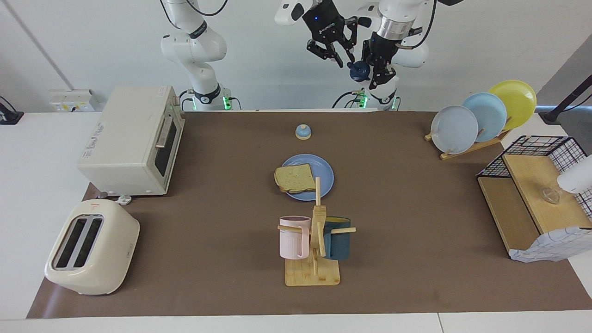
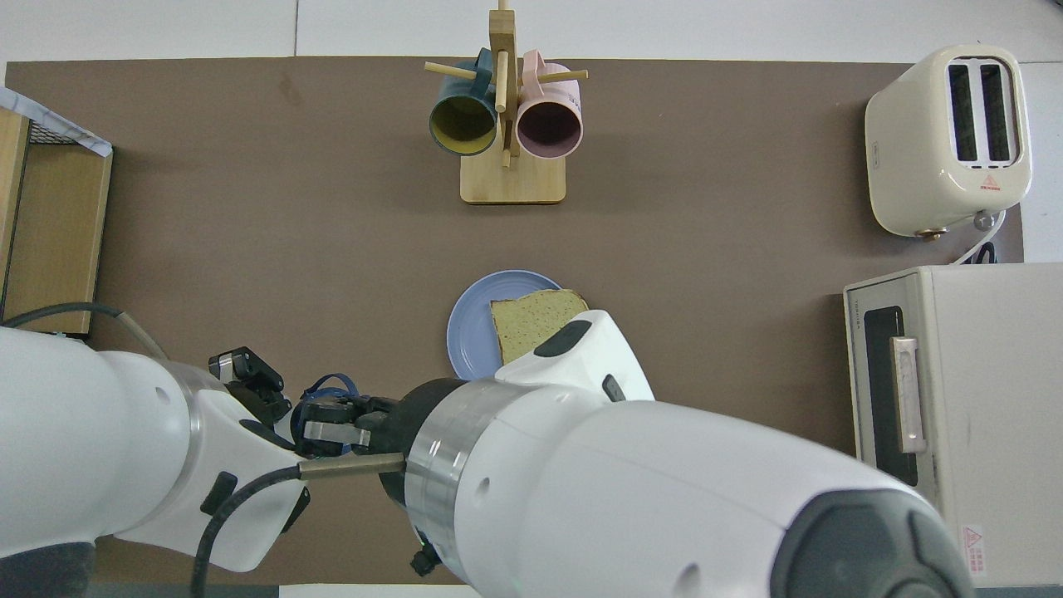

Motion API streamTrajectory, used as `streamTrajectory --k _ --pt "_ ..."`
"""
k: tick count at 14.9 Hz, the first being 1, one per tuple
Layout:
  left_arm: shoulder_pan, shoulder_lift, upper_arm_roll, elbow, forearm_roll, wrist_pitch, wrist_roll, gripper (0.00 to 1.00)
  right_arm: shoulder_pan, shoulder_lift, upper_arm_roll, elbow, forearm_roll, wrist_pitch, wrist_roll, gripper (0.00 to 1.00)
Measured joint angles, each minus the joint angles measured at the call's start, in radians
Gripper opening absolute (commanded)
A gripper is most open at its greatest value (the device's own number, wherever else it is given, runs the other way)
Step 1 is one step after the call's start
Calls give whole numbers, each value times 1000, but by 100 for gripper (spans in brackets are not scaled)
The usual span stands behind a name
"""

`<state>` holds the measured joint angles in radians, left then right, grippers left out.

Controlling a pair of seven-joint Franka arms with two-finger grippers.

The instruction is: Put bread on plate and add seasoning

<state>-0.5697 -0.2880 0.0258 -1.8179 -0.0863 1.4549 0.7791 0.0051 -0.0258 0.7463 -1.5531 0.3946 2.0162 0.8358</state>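
The left gripper [image 1: 370,69] hangs high over the robots' edge of the table, its jaws clenched on the seasoning [image 1: 359,70], dark cap showing. The right gripper [image 1: 340,54] leans in just beside it, and its fingers are partly open. Both arms are raised and bent toward each other. The bread [image 1: 294,178] lies on the plate [image 1: 323,178], overhanging its rim. A bell [image 1: 303,132] sits nearer the robots; a mug rack [image 1: 317,240] with 2 mugs stands farther out

Tan bread [image 1: 294,178], blue plate [image 1: 323,172].
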Motion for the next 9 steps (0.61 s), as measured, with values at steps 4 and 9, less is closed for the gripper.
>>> streamTrajectory --k 4,9 --pt "0 0 0 -2 0 6 -7 42 0 1 3 -12 0 35 0 30" --pt "-2 0 -10 -2 0 11 -42 42 0 2 5 -28 0 54 0 25"
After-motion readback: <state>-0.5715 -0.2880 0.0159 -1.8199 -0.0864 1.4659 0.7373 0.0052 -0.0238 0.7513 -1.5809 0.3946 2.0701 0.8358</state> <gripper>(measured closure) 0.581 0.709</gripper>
